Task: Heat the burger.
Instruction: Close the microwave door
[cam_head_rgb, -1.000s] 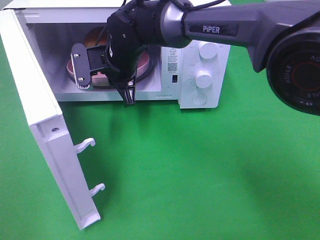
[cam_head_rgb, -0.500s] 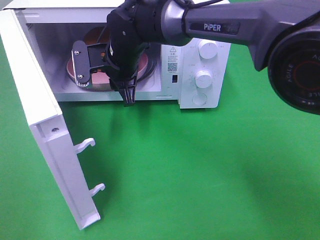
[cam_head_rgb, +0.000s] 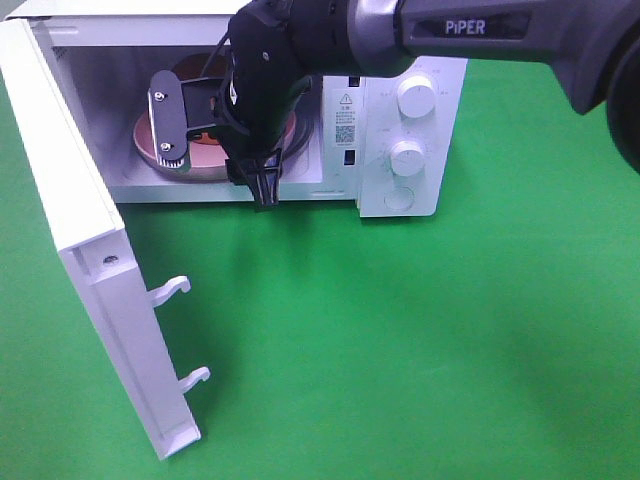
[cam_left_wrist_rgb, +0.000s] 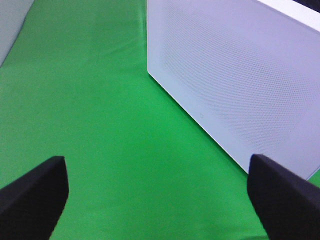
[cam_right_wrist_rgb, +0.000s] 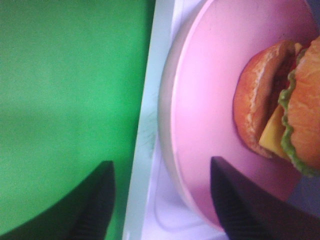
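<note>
Right claw (cam_right_wrist_rgb: 160, 162) is at the mouth of the microwave (cam_head_rgb: 440, 185), jaws apart w/ the near rim of the pink plate (cam_right_wrist_rgb: 210, 90) running between them. Neither finger looks pressed on the rim, so I'd call it wide and holding nothing. One finger is on the plate side, the other out over the green tabletop (cam_head_rgb: 400, 350), w/ the oven's white sill (cam_right_wrist_rgb: 147, 115) between. The burger (cam_right_wrist_rgb: 280, 115) is on that plate, inside the oven, well clear of the fingers; from the high camera the arm hides most of it. Left claw (cam_left_wrist_rgb: 156, 165) is off on its own, high over the tabletop, jaws wide, nothing in them. It faces a white dotted panel that's prob. the outer face of the door (cam_head_rgb: 90, 250), which stands swung open on the left. Step in hand, as I read it: plate + burger are down in the oven and the right claw is at the let-go point. Next move: draw that claw straight back out w/o snagging the rim. The plate sits close to the sill, so a nudge could drag it toward the edge. After that the door needs pushing shut, prob. a job for the left arm, and one of the knobs (cam_head_rgb: 407, 158) turning to start the heat.
</note>
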